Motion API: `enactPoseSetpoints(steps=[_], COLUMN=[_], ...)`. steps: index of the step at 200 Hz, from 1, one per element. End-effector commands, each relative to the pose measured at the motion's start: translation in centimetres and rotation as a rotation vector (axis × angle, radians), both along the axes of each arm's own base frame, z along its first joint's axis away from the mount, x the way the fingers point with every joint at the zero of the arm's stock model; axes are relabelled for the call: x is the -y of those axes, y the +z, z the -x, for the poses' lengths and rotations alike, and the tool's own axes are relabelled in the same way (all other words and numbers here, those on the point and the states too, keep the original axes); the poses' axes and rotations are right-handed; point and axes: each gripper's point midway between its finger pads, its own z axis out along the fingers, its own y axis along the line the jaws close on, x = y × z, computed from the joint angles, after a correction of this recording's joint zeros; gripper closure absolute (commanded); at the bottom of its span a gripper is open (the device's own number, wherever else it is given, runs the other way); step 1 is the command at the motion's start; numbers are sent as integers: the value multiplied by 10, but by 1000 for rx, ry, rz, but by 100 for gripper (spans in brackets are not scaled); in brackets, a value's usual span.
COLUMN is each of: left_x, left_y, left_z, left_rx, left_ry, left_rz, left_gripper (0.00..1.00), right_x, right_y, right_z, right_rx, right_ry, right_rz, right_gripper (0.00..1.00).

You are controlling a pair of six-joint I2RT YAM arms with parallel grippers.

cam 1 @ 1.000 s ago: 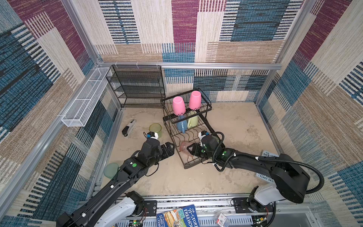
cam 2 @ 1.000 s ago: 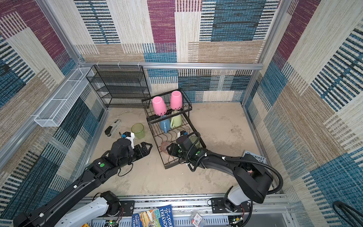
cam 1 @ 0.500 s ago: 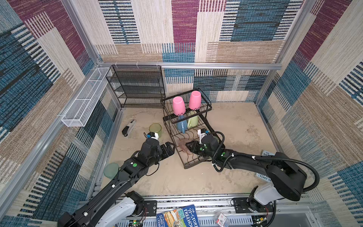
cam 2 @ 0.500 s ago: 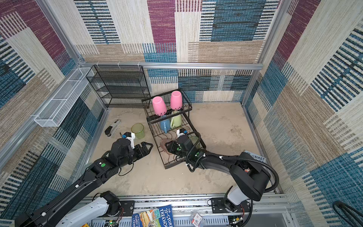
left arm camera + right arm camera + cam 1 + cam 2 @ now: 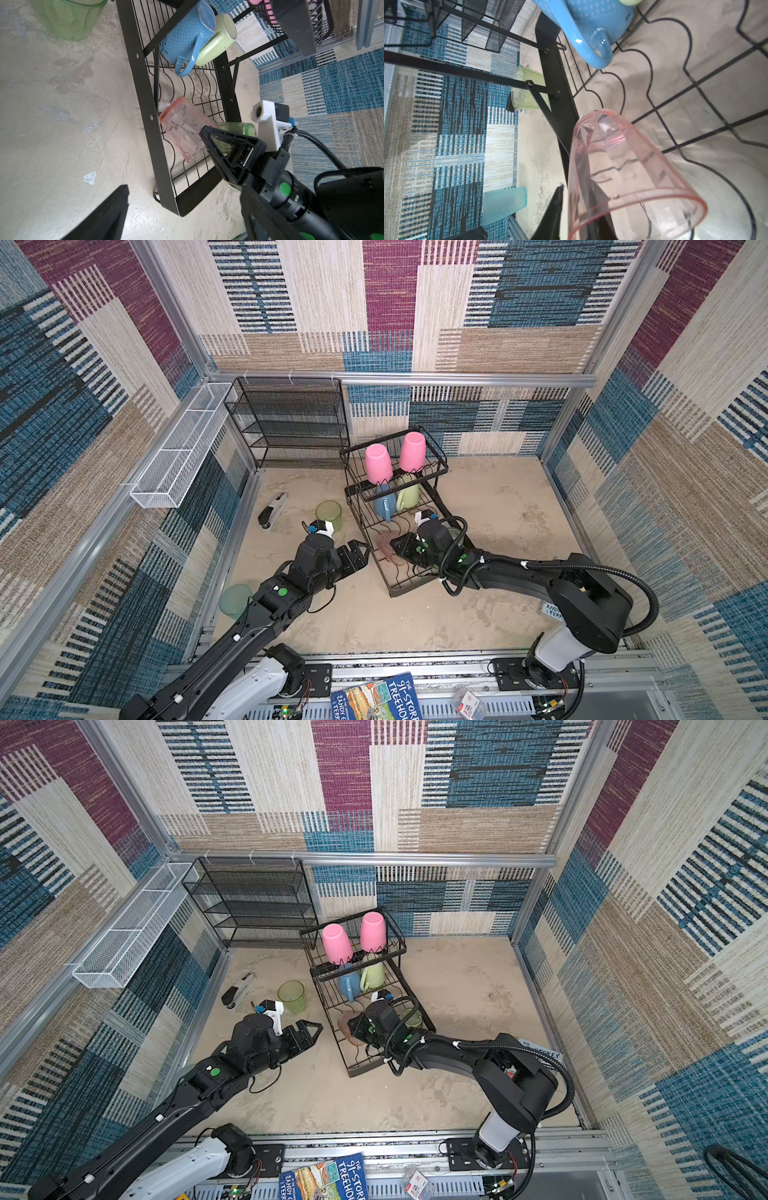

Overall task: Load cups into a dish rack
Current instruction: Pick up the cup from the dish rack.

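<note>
Pink see-through plastic fills the lower middle of the right wrist view. The clear-pink tumbler [image 5: 623, 176] lies on its side over the wavy wires in the lower tray of the dish rack [image 5: 144, 87], base toward the side rail, mouth toward the right pincer [image 5: 398, 546]. That pincer looks nipped onto the cup wall near the rim. 1 finger is outside and the other is only a dark shape through the plastic, so it's hard to be sure. Can't tell if the cup actually touches the wires.

The left pincer [image 5: 314, 1036] hangs just beside the rack with its jaws spread wide, nothing in them.

The blue mug [image 5: 187, 35] and pale-green mug [image 5: 220, 39] lean together under the upper basket. 2 opaque pink tumblers [image 5: 378, 464] sit upside down in that basket, cut off in the left wrist view. 1 clear-green tumbler [image 5: 236, 127] in the tray is mostly hidden behind the right pincer. A 2nd green tumbler [image 5: 328, 514] stands upright on the bench [image 5: 498, 510]. The teal tumbler [image 5: 235, 601] sits at the bench edge beside the left arm; upright or flipped, I can't make out.
</note>
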Motion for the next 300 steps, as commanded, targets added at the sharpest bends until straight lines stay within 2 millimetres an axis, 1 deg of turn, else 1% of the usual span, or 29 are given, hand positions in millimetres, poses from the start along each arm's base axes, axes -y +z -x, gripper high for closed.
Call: enactPoseSetpoints(steps=[1,19,31,43,49,60,81,110,128,159,178,212,220,252,279,300], left_x=[1,2,2,1,1,0,-1,0,6,24,36,46,48,56,66,73], left_y=[2,1,1,2,1,1,1,-1,1,2,5,24,29,47,48,53], left_z=[0,0,-1,0,0,0,0,0,1,-1,-6,-19,-23,-35,-45,-54], left_rx=[7,5,4,4,4,3,-4,-41,-78,-157,-193,-189,-190,-181,-215,-218], left_ry=[-6,-10,-10,-11,-10,-8,-5,7,15,22,30,66,75,84,87,77], left_rz=[11,16,18,19,17,18,24,60,123,282,414,593,628,758,819,874], left_gripper=[13,13,13,13,13,13,13,13,11,9,8,6,0,1,1,1], right_x=[5,4,2,-1,-2,-3,-2,3,5,4,5,15,17,22,21,19], right_y=[-1,1,0,-1,-2,-1,7,29,43,72,90,119,125,149,169,179], right_z=[-5,-9,-11,-13,-14,-14,-16,-16,-13,-1,9,26,28,37,45,49], right_rx=[-24,-27,-32,-35,-35,-32,-4,66,122,247,328,468,493,595,668,705], right_ry=[-53,-59,-59,-54,-50,-47,-47,-45,-26,43,82,124,130,154,180,202], right_rz=[-2,-12,-14,-17,-15,-14,-17,-12,-8,-13,-27,-73,-80,-118,-168,-192], right_gripper=[76,75,78,82,86,90,97,100,100,100,100,100,100,100,100,100])
